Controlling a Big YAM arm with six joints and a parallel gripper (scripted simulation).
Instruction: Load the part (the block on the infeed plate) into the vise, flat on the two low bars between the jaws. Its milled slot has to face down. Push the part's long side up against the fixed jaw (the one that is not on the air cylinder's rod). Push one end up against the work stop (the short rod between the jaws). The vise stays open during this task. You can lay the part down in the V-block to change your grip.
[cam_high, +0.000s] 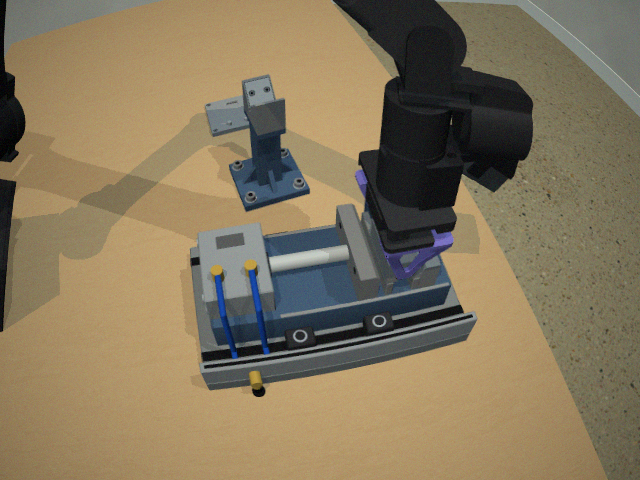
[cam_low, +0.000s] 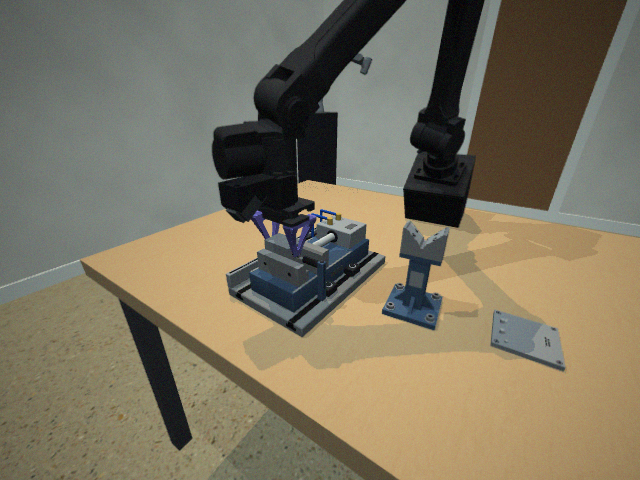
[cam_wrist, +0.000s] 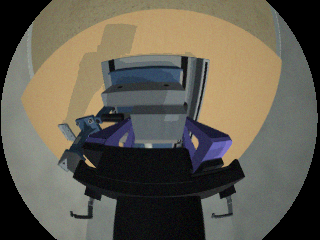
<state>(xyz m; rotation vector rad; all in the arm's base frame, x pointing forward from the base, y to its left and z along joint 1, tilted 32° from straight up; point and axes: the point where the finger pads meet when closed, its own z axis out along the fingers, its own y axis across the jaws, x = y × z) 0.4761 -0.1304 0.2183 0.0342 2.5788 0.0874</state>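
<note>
My gripper (cam_high: 408, 260) is shut on the grey part (cam_high: 373, 242) and holds it down in the gap between the jaws of the vise (cam_high: 330, 299). The moving jaw (cam_high: 354, 253) sits on the air cylinder's rod (cam_high: 309, 259). The fixed jaw (cam_high: 430, 268) is on the far side of the fingers. In the exterior view the purple fingers (cam_low: 289, 235) straddle the part (cam_low: 281, 243) just above the fixed jaw (cam_low: 279, 267). The wrist view shows the part (cam_wrist: 156, 120) between the fingers. The arm hides the low bars. I cannot tell which way the slot faces.
The V-block (cam_high: 264, 139) stands on its blue base behind the vise, also seen in the exterior view (cam_low: 422, 268). The infeed plate (cam_high: 224, 116) lies bare beyond it (cam_low: 527, 338). A second black arm's end (cam_low: 436, 196) hangs near the V-block.
</note>
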